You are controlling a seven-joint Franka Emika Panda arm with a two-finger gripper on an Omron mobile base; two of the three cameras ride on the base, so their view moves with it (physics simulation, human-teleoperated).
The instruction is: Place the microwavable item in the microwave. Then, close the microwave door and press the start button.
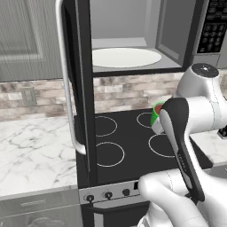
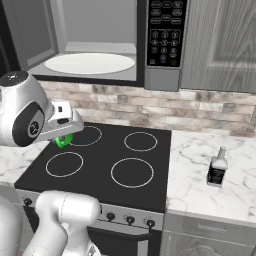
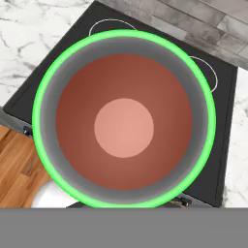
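The microwavable item, a bright green mug [image 3: 124,118] with brown liquid inside, hangs under my hand over the middle of the stove. I look straight down into it in the hand view. My gripper [image 2: 64,134] is shut on the mug [image 2: 63,141], its fingers mostly hidden by the hand. From the left base, my forearm covers all but a sliver of the mug [image 1: 156,114]. The microwave [image 2: 95,45] is above, with its white turntable [image 1: 126,57] bare. The microwave door [image 1: 82,88] stands swung open to the left, silver handle [image 1: 66,80] toward me. The keypad [image 2: 166,32] is on the right.
A black cooktop [image 2: 125,160] with four burner rings lies below, knobs along its front. Marble counters flank it. A small dark bottle [image 2: 217,167] stands on the right counter. The open door juts out over the stove's left edge. Grey cabinets [image 2: 225,40] hang on both sides.
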